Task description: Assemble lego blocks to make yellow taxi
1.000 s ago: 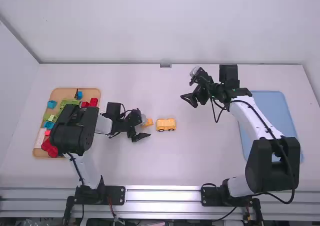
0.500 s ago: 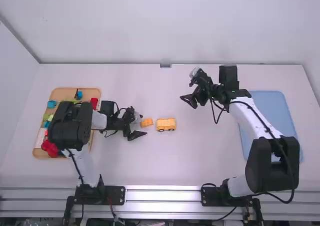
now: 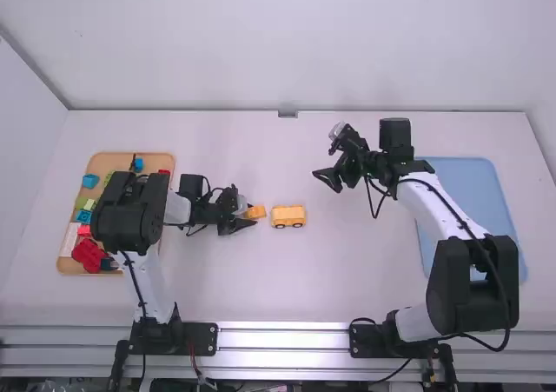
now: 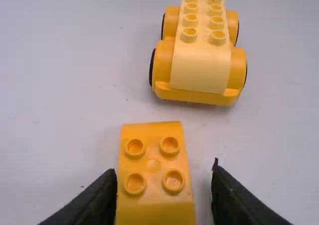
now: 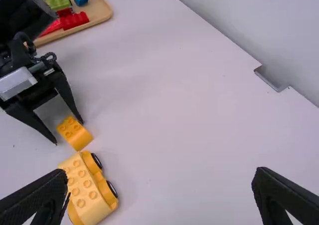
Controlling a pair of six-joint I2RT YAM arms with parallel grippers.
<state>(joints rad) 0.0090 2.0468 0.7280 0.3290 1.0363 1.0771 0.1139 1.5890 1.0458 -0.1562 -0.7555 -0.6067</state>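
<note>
My left gripper [image 3: 252, 217] is low over the table, open around a small orange-yellow block [image 3: 258, 211]. In the left wrist view this block [image 4: 153, 167] has several studs and a curved end; it lies between the fingers of the left gripper [image 4: 164, 177], with a gap on the right side. Just beyond it stands the yellow wheeled car piece [image 4: 202, 50], apart from the block; in the high view this car [image 3: 288, 216] is right of it. My right gripper [image 3: 323, 175] is held above the table, open and holding nothing; its own wrist view shows the right gripper [image 5: 162, 177] spread wide.
A wooden tray [image 3: 104, 159] with red, green, blue and white blocks is at the far left, partly under the left arm. A blue tray [image 3: 469, 179] lies at the right, partly under the right arm. A small metal bracket [image 3: 287, 113] sits at the back edge.
My left gripper first drew back left, then moved right again around the orange-yellow block, its fingers somewhat closer together than before. The right arm has stayed nearly still.
</note>
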